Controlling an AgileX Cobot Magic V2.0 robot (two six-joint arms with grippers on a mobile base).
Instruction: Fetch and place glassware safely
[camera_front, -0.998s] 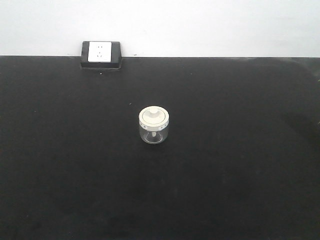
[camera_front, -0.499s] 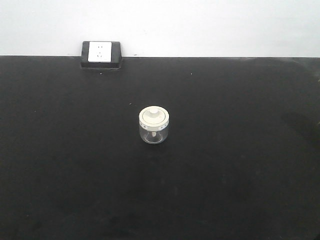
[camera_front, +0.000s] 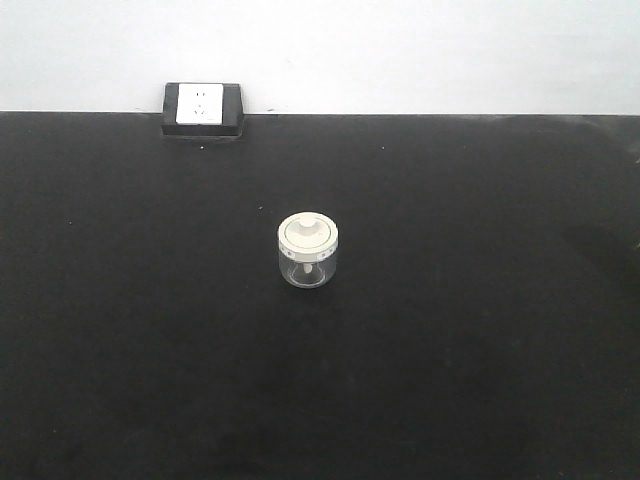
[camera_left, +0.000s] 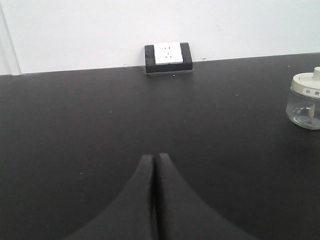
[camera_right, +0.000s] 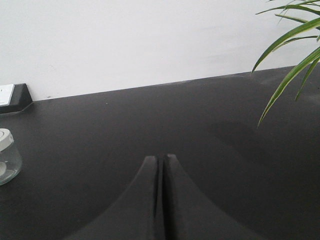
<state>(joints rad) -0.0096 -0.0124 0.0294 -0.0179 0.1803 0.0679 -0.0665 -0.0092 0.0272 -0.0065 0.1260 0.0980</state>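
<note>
Both pincers closed, jar (camera_front: 308, 250) well apart

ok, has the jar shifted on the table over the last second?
No. In the front view the glass jar sits at the same offset below and right of the wall socket as before.

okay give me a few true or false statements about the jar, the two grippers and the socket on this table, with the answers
1. The jar stands upright with its lid on. True.
2. The left gripper is shut on the jar. False: it is shut on nothing, with the jar off to its right.
3. The right gripper is shut. True.
4. The socket lies beside the jar, touching it. False: it sits at the table's far edge by the wall, well apart.
5. Plant leaves show in the right wrist view. True.
</note>
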